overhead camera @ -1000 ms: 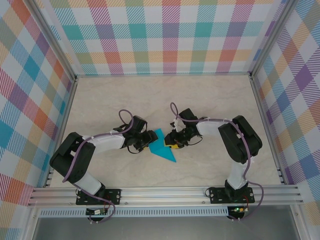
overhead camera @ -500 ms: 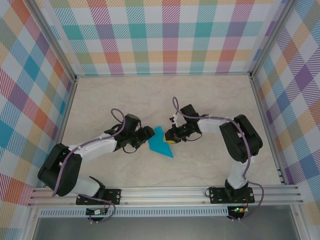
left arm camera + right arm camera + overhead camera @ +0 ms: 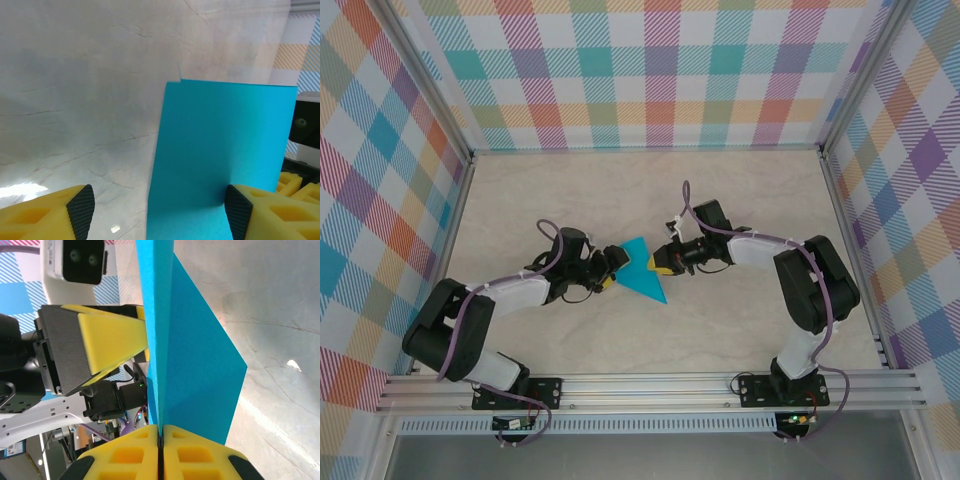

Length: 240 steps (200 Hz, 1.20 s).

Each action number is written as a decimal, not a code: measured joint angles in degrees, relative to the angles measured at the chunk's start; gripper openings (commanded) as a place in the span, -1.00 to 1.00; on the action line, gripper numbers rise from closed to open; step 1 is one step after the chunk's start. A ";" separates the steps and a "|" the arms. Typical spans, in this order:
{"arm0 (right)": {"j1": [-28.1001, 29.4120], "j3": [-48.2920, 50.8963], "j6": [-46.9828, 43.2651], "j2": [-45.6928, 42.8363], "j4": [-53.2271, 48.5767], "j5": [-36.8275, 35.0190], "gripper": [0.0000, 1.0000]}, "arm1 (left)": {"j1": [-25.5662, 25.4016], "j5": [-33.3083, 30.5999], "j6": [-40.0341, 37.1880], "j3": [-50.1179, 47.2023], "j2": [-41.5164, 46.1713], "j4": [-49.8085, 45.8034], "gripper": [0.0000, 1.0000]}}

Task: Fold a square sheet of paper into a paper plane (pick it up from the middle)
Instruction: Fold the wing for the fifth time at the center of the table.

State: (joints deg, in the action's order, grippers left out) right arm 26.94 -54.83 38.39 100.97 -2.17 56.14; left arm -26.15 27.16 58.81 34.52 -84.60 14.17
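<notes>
Pastel plaid walls box in a pale marbled table. Mid-table, the two arms meet nose to nose over the sheet of paper, now folded into a teal triangle.

It looks feather-light and floppy, quick to buckle or take a stray crease. I'd hold it along the fold, where the doubled layers are stiffest.

The overhead view gives the triangle's outline. The right wrist view shows the fold edge-on, with one flap splayed toward the table. The right gripper is pinched tight on that fold.

The left wrist view shows the sheet's broad flat face. The left gripper gapes wide around its lower part and grips nothing, with one pad right at the paper.
</notes>
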 measured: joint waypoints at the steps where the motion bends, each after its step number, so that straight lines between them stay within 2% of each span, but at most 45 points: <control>1: 0.00 0.00 0.00 0.00 0.00 0.02 -0.81 | 0.00 0.09 -0.02 0.02 -0.04 0.09 0.32; 43: 0.00 0.00 -0.04 0.02 -0.07 0.11 -0.79 | 0.07 1.95 0.85 0.00 -1.29 3.82 -0.06; 110: 0.00 0.76 -0.37 4.46 -0.20 0.02 -0.69 | 0.07 1.95 -0.20 0.00 -1.29 3.87 -0.72; 139: 0.00 0.76 -1.14 6.56 -0.66 -0.83 -0.51 | 0.07 1.68 -0.57 0.04 -2.36 3.54 -0.84; 155: 0.00 0.74 -1.73 7.34 -1.64 -2.03 -0.22 | 0.04 0.94 -1.05 0.24 -3.28 2.49 -0.86; 174: 0.00 0.55 -3.30 7.37 -4.42 -5.03 -0.08 | -0.50 -0.33 -1.36 0.66 -4.74 1.09 -0.87; 212: 0.00 0.42 -6.38 3.50 -13.03 -16.04 -0.03 | -3.02 -3.10 -1.44 2.89 -8.35 -0.87 -0.88; 240: 0.00 1.73 -7.26 -4.79 -15.61 -21.29 -0.15 | -5.11 -5.22 -1.64 5.22 -9.81 -2.58 -0.89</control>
State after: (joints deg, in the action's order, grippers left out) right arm 26.94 -53.10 31.14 96.18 -17.78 34.85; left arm -31.27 21.93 57.17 39.75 -94.41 11.60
